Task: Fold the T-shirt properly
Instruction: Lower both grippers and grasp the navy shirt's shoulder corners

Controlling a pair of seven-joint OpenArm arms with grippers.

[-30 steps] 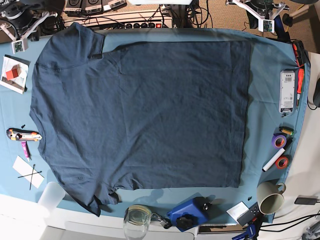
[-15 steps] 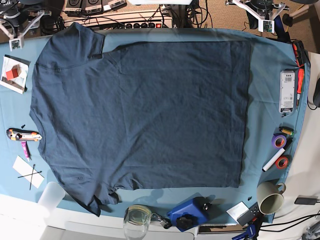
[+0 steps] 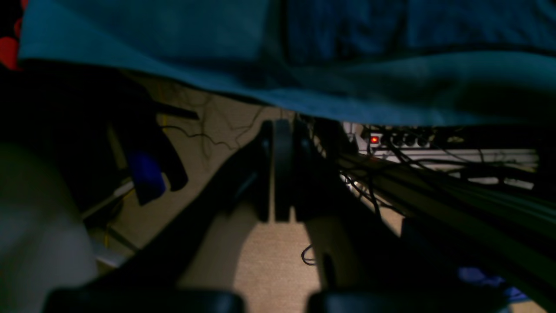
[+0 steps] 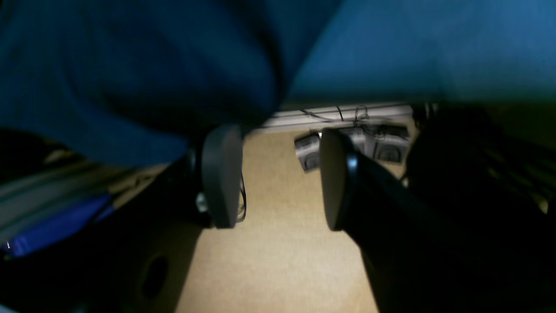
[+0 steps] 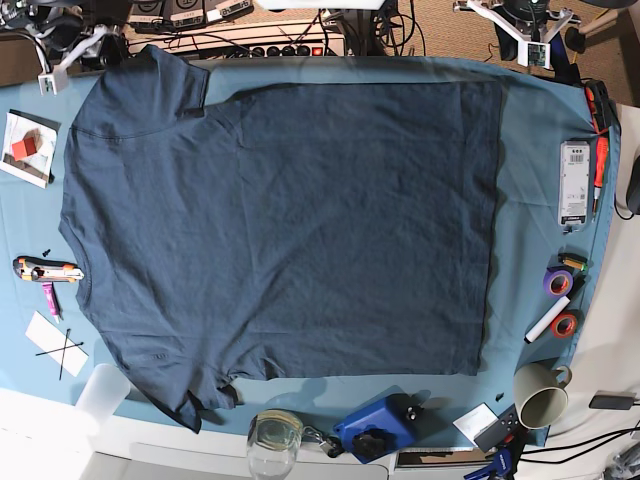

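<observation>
T-shirt [image 5: 280,230], dark navy, is laid flat over most of the teal table cloth [image 5: 530,180], collar toward the base view's left edge, hem toward its right. One sleeve is spread toward the far left corner; the other sleeve is bunched and creased at the near edge. The body is seen smooth, with light wrinkles only.

Right gripper [image 4: 278,178] is held off the far left corner of the table, beyond the cloth edge; its jaws are seen well apart, with bare floor between them and nothing gripped. Navy fabric is seen just above its fingers [image 4: 219,174] in the wrist view; contact cannot be told.

Left gripper [image 3: 278,169] is held off the far right corner, beyond the table edge; its jaws are seen pressed together, with nothing between them. Cloth edge is seen overhead in its wrist view.

Along the right margin are noted a white remote-like device [image 5: 574,183], tape rolls [image 5: 558,282] and a mug [image 5: 541,394]. A glass jar [image 5: 274,438] and a blue tool [image 5: 375,427] are noted at the near edge.
</observation>
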